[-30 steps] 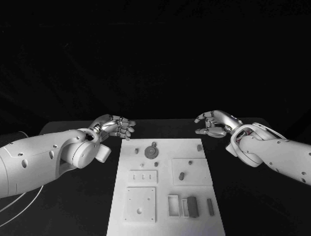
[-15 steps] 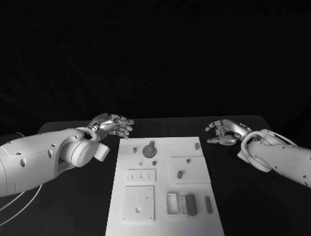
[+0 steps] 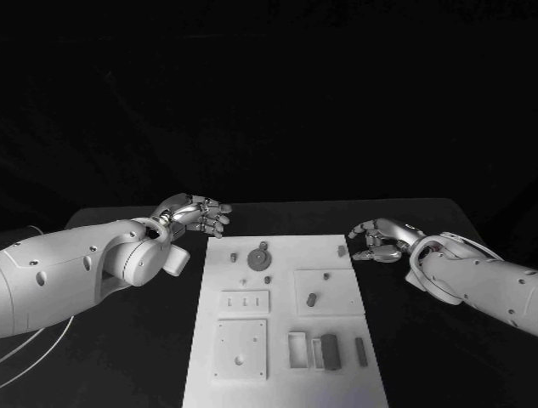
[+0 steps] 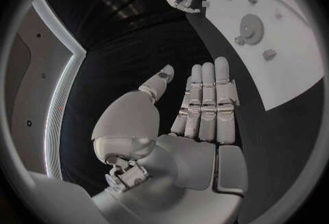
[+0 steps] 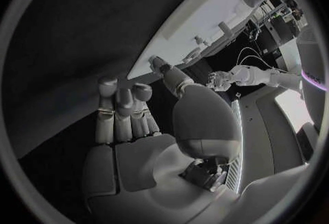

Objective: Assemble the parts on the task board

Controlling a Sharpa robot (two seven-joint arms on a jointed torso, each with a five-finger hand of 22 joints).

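Right robot hand (image 3: 379, 240): silver, jointed, fingers loosely curled, nothing held. Over the last second it has swung away from the far end of the board, then come back and lowered to sit just beside the board's far right edge. Judgement: a repositioning ahead of a first pick; no part has been lifted yet.

Left robot hand (image 3: 195, 217): silver, fingers straight and together in its wrist view, thumb apart, empty. It hovers over the dark desk (image 3: 134, 340) beside the board's far left corner, unchanged from a second ago.

Task board (image 3: 213, 387): white, flat, matte rectangular plate lying lengthwise in the middle of the desk. It carries raised square panels and shallow recesses.

Parts, all on the board:
- gear (image 3: 260, 258), round, toothed, dark, at the far end;
- small peg (image 3: 341, 252) near the right hand, by the far right edge;
- oval piece (image 3: 312, 300) on the right-hand square panel;
- dark upright block (image 3: 330, 351) with a slim bar (image 3: 360, 352) beside it, at the near end.

Desk surface: black, dull, cloth-like.
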